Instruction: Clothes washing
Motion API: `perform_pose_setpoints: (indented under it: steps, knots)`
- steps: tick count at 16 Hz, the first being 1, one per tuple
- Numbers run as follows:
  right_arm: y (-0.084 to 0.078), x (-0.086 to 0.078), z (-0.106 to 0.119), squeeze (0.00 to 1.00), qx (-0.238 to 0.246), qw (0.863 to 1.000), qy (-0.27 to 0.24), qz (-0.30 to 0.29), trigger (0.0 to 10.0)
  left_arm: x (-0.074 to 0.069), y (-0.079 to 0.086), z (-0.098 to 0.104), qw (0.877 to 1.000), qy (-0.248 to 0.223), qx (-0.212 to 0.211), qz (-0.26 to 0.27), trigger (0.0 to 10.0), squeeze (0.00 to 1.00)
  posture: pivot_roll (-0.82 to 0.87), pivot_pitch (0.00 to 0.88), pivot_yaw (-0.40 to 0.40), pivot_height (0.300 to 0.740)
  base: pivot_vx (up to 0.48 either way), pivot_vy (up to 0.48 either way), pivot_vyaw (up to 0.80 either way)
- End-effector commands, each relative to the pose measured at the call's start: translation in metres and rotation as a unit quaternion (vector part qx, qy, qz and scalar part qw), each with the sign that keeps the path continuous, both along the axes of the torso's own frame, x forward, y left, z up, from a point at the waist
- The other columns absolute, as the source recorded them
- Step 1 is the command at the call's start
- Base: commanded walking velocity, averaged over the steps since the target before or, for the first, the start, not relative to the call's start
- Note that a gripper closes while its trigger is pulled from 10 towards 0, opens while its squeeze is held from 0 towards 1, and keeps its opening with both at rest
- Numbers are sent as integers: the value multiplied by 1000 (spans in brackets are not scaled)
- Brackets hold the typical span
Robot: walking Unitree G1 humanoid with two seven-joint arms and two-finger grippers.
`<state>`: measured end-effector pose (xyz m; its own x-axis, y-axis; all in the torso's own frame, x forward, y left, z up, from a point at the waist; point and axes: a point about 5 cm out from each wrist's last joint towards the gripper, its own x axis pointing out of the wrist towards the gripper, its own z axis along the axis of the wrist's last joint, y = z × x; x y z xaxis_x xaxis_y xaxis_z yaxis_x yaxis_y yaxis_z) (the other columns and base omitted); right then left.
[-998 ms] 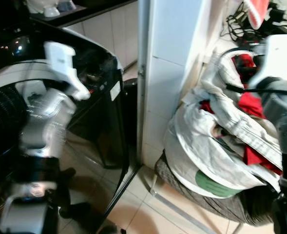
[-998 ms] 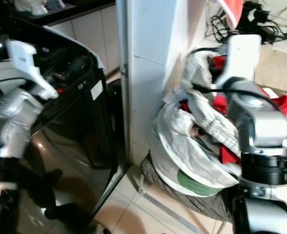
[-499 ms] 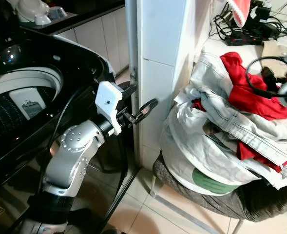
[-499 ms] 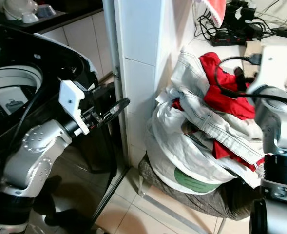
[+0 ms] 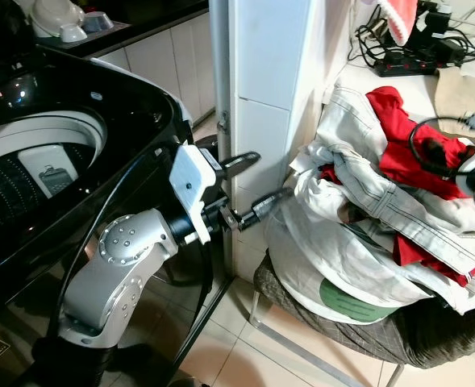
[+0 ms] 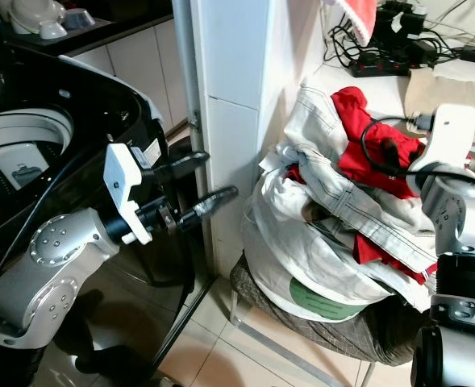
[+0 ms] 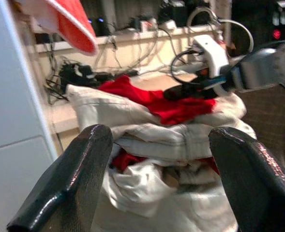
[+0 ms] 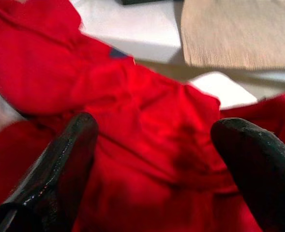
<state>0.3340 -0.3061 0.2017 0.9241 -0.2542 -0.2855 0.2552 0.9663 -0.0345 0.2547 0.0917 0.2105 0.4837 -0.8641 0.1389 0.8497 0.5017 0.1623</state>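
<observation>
Laundry pile (image 5: 358,218) of cream and red clothes sits heaped on a chair seat (image 5: 366,326), just right of a white tiled pillar (image 5: 265,97). The left gripper (image 5: 257,185) reaches sideways past the front of the pillar, its two black fingers spread wide, one above the other, their tips close to the pile's near edge but not touching it. Behind this gripper's arm stands the black top-loading washing machine (image 5: 60,153), its lid up and its drum open.

The right gripper (image 8: 157,159) hovers over the red garment (image 5: 406,137) on top of the pile, fingers spread apart with nothing between them. In the head views it is mostly hidden behind its white wrist housing; the right wrist view shows the red cloth directly beneath both fingertips, with a beige mat (image 8: 239,31) on a white surface beyond. The left wrist view looks between its own fingers at the whole pile, with the right arm's wrist above the red cloth and a tangle of cables (image 7: 84,72) along the shelf behind.

Half a second ago the left gripper sat higher and nearer the washing machine with its fingers closer together; it has since swung toward the pile and opened.
</observation>
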Motion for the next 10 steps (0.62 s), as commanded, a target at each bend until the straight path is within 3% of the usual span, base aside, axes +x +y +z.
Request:
perform_pose_setpoints:
  steps: [1,4,5,6,10]
  knots:
    - [0,2,-1,0,-4,1000,8,-1,10000,-6,-2,0,1000,7,8,-22,10000,0,-73,0,19,740,0,0,0]
    - [1,4,-14,0,15,999,27,13,10000,-8,-1,1,1000,10,16,-25,10000,0,-63,0,15,740,0,0,0]
    - [1,4,-16,0,21,999,28,16,8588,-8,-1,2,999,11,17,-26,10000,0,-61,0,14,740,0,0,0]
    - [2,5,-18,0,29,999,29,22,0,-9,0,2,999,12,19,-25,10000,0,-60,0,14,740,0,0,0]
    - [2,7,-19,0,30,999,34,28,0,-6,3,2,1000,16,25,-11,10000,0,-51,0,9,740,0,0,0]
